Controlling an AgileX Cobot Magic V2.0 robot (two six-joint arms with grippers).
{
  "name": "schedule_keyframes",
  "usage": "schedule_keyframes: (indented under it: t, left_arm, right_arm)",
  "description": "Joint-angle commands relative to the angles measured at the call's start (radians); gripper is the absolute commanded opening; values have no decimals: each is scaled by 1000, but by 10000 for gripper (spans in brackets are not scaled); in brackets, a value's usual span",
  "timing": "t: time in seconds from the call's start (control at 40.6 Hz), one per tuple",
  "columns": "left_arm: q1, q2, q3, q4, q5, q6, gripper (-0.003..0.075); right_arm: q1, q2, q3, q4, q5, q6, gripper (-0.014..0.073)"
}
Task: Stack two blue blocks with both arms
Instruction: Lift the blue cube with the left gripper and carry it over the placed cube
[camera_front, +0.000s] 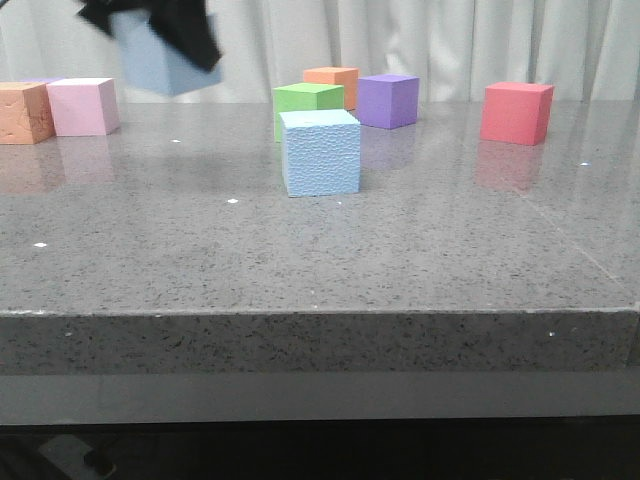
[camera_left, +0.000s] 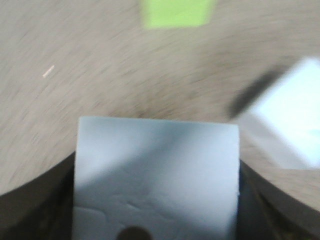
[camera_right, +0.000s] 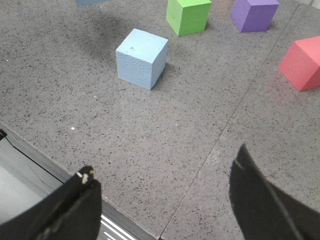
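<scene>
Nearest the front camera is the grey speckled table (camera_front: 300, 260), its thick front edge filling the lower part of the view. On it, roughly centred, I see one blue block (camera_front: 320, 152) resting flat, pebbled faces visible, with the green cube (camera_front: 306, 100) just behind it and partly hidden by it. Further back sit an orange cube (camera_front: 333, 82) and the purple cube (camera_front: 388, 100), near each other; I cannot tell if they touch. A red cube (camera_front: 516, 112) stands well apart to the right. At far left a pink cube (camera_front: 83, 105) sits just beside a second orange cube (camera_front: 24, 112). My left tool (camera_front: 165, 35) is up at top left, blurred, clear of the table, clamped on the second blue block (camera_front: 160, 60), which hangs in the air tilted. The left wrist view confirms it: that held block (camera_left: 156, 180) fills the space between the dark fingers (camera_left: 35, 210), pressed on both sides, picture smeared. Beyond it there I make out the green cube (camera_left: 177, 12) and a pale shape that is the resting blue block (camera_left: 290, 115). My right tool (camera_right: 162, 200) hovers high over the table's near edge, fingers (camera_right: 260, 200) spread wide apart, nothing between them. From that wrist camera the resting blue block (camera_right: 141, 58) sits alone on the table (camera_right: 165, 150), with green cube (camera_right: 188, 16), purple cube (camera_right: 254, 14) and red cube (camera_right: 302, 62) beyond it.
</scene>
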Motion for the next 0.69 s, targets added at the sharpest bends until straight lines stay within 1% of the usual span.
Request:
schedule_keyframes:
  t: [0.0, 0.074, 0.123, 0.197, 0.345, 0.443, 0.665]
  left_arm:
    - [-25, -50, -76, -238, 39, 320, 386]
    - [-35, -50, -89, -386, 80, 486, 386]
    - [-46, -50, -94, -435, 75, 556, 386]
    - [-62, -50, -94, -446, 42, 624, 386]
    - [-93, -41, -94, -413, -24, 750, 386]
    - [-108, -35, -94, -401, -51, 804, 386]
    - [-113, -5, -94, -336, -37, 802, 386]
  right_arm:
    - [-7, -4, -24, -2, -73, -9, 543]
    - [-7, -4, -24, -2, -73, -9, 543]
    - [-7, -4, -24, -2, -73, -9, 543]
    - [-7, -4, -24, -2, -73, -9, 543]
    - [-7, -4, -24, -2, -73, -9, 543]
    - [-7, -4, -24, -2, -73, -9, 543]
    - [-7, -4, -24, -2, -73, -9, 543]
